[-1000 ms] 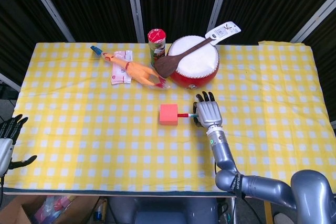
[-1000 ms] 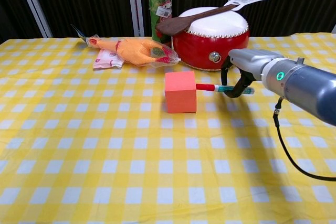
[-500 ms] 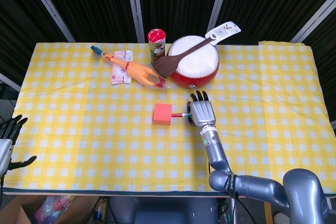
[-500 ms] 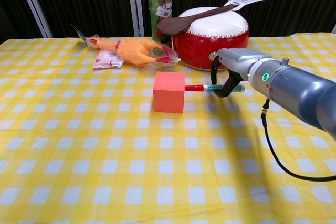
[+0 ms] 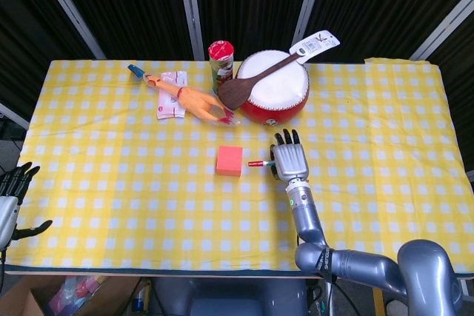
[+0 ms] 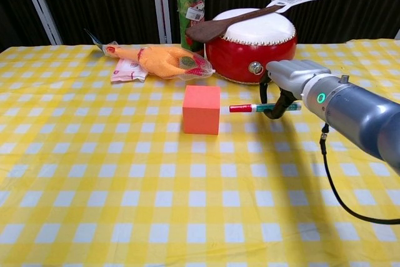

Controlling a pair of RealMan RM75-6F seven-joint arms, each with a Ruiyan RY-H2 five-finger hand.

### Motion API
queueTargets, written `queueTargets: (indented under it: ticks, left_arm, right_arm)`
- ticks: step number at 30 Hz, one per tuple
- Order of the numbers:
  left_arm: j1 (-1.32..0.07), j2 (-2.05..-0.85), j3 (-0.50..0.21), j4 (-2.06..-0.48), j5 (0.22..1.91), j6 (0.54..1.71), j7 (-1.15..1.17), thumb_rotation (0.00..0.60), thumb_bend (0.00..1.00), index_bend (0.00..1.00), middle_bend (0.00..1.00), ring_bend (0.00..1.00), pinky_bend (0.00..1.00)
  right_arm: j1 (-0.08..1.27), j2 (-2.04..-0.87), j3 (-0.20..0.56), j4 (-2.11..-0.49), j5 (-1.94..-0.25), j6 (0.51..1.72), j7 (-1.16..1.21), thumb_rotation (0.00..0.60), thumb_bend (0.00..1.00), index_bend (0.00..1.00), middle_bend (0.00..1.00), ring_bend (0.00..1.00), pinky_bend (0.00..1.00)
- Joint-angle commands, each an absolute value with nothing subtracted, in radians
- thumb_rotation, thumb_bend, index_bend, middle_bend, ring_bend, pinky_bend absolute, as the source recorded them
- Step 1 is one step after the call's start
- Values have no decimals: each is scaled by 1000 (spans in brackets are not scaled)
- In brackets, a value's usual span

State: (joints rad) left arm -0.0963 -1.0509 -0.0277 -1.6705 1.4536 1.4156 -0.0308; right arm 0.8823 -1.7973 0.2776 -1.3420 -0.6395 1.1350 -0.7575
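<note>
The pen (image 6: pixel 262 107) with its red cap lies level just above the yellow checked table (image 5: pixel 111 183), gripped at its right end by the right hand (image 6: pixel 282 92), whose fingers curl around it. Its red tip points left at the pink cube (image 6: pixel 201 109), with a small gap between them. Behind stand the red drum (image 6: pixel 253 45) carrying a wooden spatula (image 6: pixel 225 24), a snack can (image 6: pixel 190 4) and a rubber chicken (image 6: pixel 159 59). The left hand (image 5: pixel 11 197) hangs off the table's near left edge, fingers spread, holding nothing.

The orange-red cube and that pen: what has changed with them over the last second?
The right hand, holding the red-capped pen, pushed the orange-red foam cube leftward, then drew the pen back; a gap now separates them. The red drum, rubber chicken and left hand stayed put.
</note>
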Motion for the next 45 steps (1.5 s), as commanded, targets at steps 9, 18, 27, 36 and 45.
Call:
queueTargets:
  ticks: [9,18,27,36,45]
  left_arm:
    - [-97,-1044,-27,-1673,1454,1412,-54,600,5,0,0,0,0]
    - [-98,-1040,-23,-1674,1459,1407,-63,600,5,0,0,0,0]
    - [-96,-1039,-22,-1676,1460,1409,-62,600,5,0,0,0,0]
    - [-96,-1038,-19,-1680,1469,1412,-63,600,5,0,0,0,0]
    - [-94,-1032,-16,-1675,1478,1417,-78,600,5,0,0,0,0]
  right_arm:
    - [917,-1886,307,-1266,-661,1139,-763,600,519,583,181,0,3]
    - [935,-1936,329,-1261,-680,1134,-755,600,521,583,182,0,5]
    - [925,-1934,330,-1264,-682,1153,-779,600,521,583,182,0,11]
    - [896,-1912,332,-1323,-630,1215,-858,600,524,583,182,0,11]
    - [915,-1948,361,-1334,-603,1247,-906,600,536,596,182,0,11]
